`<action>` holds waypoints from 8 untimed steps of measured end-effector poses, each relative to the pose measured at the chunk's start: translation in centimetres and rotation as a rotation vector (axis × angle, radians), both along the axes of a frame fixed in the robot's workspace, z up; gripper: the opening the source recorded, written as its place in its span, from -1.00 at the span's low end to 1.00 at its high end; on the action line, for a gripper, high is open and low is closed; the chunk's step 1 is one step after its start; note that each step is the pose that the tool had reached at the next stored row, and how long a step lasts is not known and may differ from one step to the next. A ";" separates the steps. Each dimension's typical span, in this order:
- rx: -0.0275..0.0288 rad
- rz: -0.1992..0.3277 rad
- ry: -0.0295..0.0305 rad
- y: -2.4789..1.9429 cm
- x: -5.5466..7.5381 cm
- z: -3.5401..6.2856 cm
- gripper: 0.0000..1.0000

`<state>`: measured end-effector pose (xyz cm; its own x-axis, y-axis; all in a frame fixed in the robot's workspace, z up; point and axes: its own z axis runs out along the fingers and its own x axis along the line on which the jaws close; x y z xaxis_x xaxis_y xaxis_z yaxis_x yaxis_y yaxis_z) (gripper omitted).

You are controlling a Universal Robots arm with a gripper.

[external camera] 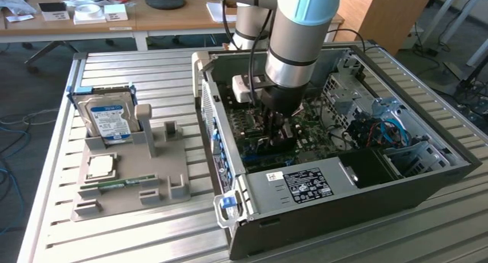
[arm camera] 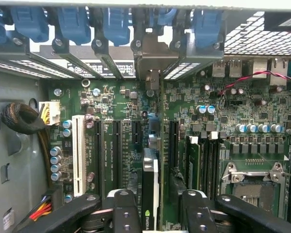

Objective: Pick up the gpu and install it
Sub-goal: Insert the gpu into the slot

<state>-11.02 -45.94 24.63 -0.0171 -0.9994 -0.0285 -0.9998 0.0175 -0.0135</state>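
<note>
The open computer case lies on its side on the slatted metal table, its interior facing up so the arm can reach straight down to the motherboard. At about nine o'clock from the case sits a grey parts holder, which props the blue-labelled hard drive upright in a slot, with a square processor and a green memory stick lying flat nearer its front. These are staged for easy pickup.

The arm descends into the case's middle, and the gripper is down among the expansion slots. In the wrist view the gpu stands on edge between the gripper's fingers, its dark face and logo toward the camera, its length running toward twelve o'clock where its silver bracket meets the rear slot openings under the blue retention clips. The card seems lined up with a slot, apparently seated or nearly so.

The jaws stand roughly half apart, flanking the card closely; whether the pads press on it or have just let go cannot be told.
</note>
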 end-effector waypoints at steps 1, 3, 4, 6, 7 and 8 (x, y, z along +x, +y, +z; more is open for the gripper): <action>-0.0002 0.000 0.0001 0.00 0.0 0.01 -0.21; -0.0002 0.000 0.0001 0.00 0.0 0.03 -0.21; -0.0005 0.000 0.0003 0.00 0.0 0.12 -0.21; -0.0003 0.000 0.0002 0.00 0.0 0.47 -0.21; -0.0002 0.000 0.0001 0.00 0.0 0.73 -0.21; -0.0002 0.000 0.0000 0.00 0.0 1.01 -0.21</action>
<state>-11.02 -45.93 25.64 -0.0172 -0.9995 -0.0283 -0.9998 0.0176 -0.0134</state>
